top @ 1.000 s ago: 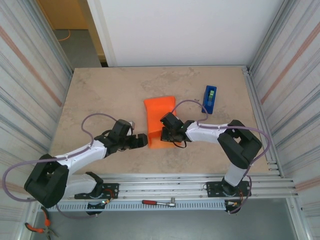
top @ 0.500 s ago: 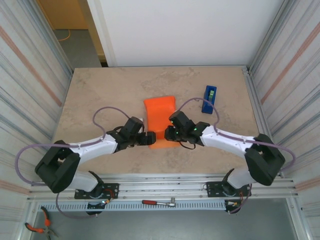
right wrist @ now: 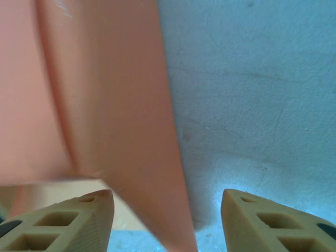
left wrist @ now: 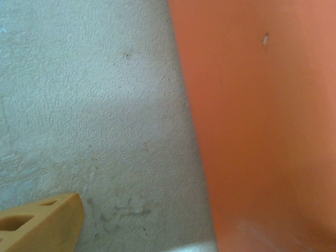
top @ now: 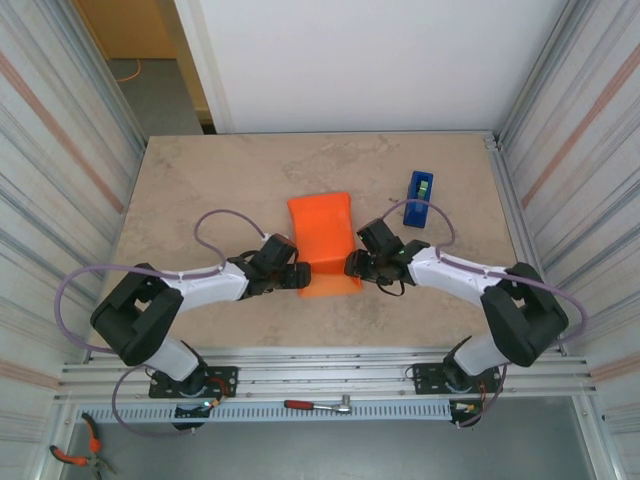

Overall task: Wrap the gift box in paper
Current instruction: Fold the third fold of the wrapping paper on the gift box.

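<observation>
Seen from above and behind, looking down on the whole table (top: 200, 190); from each wrist, close against the paper (top: 322, 225), shared by all three.

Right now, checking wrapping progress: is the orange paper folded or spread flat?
Folded: from above, the paper forms a compact, narrow bundle with creased sides, not a wide flat sheet.

Matte orange paper (top: 322, 238), rough stone-look tabletop (top: 200, 190)

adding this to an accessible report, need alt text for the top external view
Orange paper lies on the table, the left end effector and right end effector at its near corners. A blue tape dispenser stands farther right.
</observation>
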{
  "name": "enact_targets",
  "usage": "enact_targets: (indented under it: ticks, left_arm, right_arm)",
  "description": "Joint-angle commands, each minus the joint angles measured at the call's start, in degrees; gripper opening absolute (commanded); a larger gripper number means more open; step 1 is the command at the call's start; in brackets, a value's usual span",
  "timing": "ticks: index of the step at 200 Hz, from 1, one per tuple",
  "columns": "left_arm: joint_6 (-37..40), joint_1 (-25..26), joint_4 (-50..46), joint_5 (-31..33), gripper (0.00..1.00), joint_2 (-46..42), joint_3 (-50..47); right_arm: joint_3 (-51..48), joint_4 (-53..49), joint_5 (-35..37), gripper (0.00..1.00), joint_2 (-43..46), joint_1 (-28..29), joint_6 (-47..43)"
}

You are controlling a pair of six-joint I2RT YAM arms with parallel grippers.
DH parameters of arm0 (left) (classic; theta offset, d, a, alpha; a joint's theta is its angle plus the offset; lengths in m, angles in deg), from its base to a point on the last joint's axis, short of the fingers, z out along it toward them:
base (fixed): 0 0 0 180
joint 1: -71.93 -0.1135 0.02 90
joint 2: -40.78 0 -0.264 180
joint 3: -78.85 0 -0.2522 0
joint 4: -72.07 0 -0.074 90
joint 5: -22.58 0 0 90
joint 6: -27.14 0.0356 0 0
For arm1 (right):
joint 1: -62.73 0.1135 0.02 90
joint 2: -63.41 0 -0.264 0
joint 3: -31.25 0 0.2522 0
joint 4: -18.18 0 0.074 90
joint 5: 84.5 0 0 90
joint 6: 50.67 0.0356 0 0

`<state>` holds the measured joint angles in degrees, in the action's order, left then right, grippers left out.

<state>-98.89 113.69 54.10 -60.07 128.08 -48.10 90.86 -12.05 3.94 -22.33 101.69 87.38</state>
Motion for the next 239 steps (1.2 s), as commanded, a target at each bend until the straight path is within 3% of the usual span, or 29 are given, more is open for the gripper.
enact_targets:
  ticks: [1,37,57,131,157,177,201,239]
  left_arm:
    - [1.4,0.08,-0.18,2.97,0.87,1.28,0.96]
    - [1.76,0.42,-0.03,2.92,0.87,1.31,1.06]
    - [1.45,0.67,-0.22,2.35,0.86,0.74,1.15]
    - [-3.26,0.78,1.91,1.38,0.7,-5.13,-2.64]
    - [-2.9,0.76,2.18,1.52,0.64,-3.79,-2.21]
    - [-2.89,0.78,2.86,1.09,0.6,-2.68,-2.17]
    - [-3.43,0.96,3.55,1.13,0.57,-2.15,-2.45]
    - [-5.33,2.33,3.17,2.74,0.54,-1.78,-2.42]
  right_arm:
    - [2.8,1.34,-0.06,0.45,-3.5,-0.21,-1.48]
    - [3.19,2.73,1.42,0.13,-6.47,-0.12,0.49]
    - [3.2,2.82,1.6,0.0,-6.9,0.54,1.05]
    - [0.75,2.59,3.5,0.0,-4.45,4.51,4.92]
    - [0.47,0.44,4.98,0.42,-1.7,4.64,5.63]
    - [0.5,-2.71,7.33,0.62,1.39,4.83,5.78]
    - [0.91,-5.04,8.57,0.68,3.68,5.1,4.44]
    - [2.55,-5.09,4.58,0.63,1.33,5.14,3.49]
